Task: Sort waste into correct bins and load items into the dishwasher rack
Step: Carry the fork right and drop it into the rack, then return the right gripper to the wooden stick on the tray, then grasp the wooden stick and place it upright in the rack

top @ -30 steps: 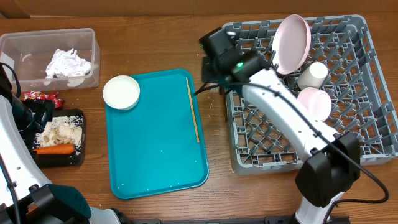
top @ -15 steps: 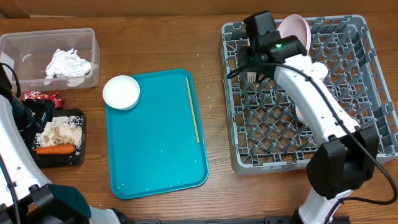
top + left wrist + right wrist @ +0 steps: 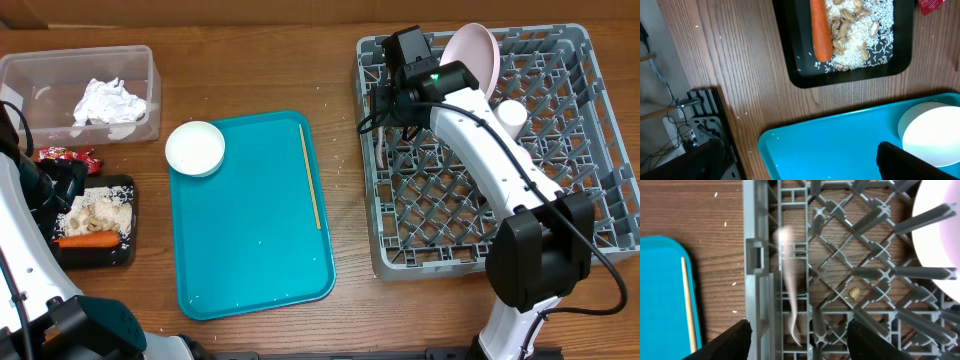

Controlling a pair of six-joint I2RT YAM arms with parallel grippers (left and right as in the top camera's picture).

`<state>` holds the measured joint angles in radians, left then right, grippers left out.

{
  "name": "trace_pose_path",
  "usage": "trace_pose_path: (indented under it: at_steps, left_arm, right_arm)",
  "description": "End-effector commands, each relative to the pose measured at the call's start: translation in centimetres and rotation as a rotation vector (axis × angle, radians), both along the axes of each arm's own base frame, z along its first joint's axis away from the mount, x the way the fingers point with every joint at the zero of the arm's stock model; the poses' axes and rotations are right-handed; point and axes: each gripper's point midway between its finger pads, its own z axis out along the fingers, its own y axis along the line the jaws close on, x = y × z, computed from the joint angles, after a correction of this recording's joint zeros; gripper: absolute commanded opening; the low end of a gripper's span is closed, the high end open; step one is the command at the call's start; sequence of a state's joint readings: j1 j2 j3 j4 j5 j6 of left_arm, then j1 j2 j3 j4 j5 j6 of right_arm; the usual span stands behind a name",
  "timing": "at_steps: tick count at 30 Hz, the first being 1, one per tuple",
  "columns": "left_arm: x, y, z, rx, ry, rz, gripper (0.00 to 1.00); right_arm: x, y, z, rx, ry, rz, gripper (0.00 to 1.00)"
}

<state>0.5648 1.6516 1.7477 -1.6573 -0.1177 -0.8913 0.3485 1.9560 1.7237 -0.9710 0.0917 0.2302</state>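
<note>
The grey dishwasher rack (image 3: 600,240) fills the right side, holding an upright pink plate (image 3: 472,60) and a white cup (image 3: 512,113). My right gripper (image 3: 397,108) hovers over the rack's left edge, open. Between its fingers (image 3: 725,342) but free of them, the white fork (image 3: 789,280) is blurred, just inside the rack wall (image 3: 754,255). A white bowl (image 3: 195,148) and the chopstick (image 3: 310,175) rest on the teal tray. The clear tub (image 3: 30,70) holds tissue (image 3: 110,102). In the black tray (image 3: 795,75) lie a carrot (image 3: 821,30) and food scraps (image 3: 860,35). My left gripper (image 3: 800,165) is open above the black tray.
The teal tray (image 3: 250,250) lies mid-table between the bins and the rack. A red wrapper (image 3: 68,155) lies on the wood beside the black tray (image 3: 130,225). Part of my left arm (image 3: 20,210) runs along the table's left edge. Bare wood separates the teal tray from the rack.
My right gripper carried the fork from the rack's left rim in over the rack, then shifted slightly left and opened. The fork has left its fingers. The left arm has not moved.
</note>
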Motion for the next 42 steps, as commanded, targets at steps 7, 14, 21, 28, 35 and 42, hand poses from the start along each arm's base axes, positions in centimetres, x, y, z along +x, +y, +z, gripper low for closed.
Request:
trace_pose_path:
  at_steps: [7,14,21,28,35,42]
  left_arm:
    - [-0.2,0.5,0.1,0.018,0.009,0.007,1.0]
    - [-0.2,0.5,0.1,0.018,0.009,0.007,1.0]
    - [-0.2,0.5,0.1,0.018,0.009,0.007,1.0]
    - [-0.2,0.5,0.1,0.018,0.009,0.007,1.0]
    - [-0.2,0.5,0.1,0.018,0.009,0.007,1.0]
    - [-0.2,0.5,0.1,0.018,0.009,0.007,1.0]
  right_arm:
    - [-2.2,5.2,2.2,0.224,0.064,0.125,0.65]
    - [-5.0,10.9,2.2,0.224,0.063,0.164,0.65]
    - [-7.2,14.0,-1.6,0.061,0.004,0.049,0.58]
    - [-8.2,16.5,-7.3,0.014,0.065,0.088,0.56]
    - [-8.7,17.0,-11.1,-0.026,0.113,0.103,0.56]
    - [-8.7,17.1,-11.9,-0.029,0.122,0.105,0.56]
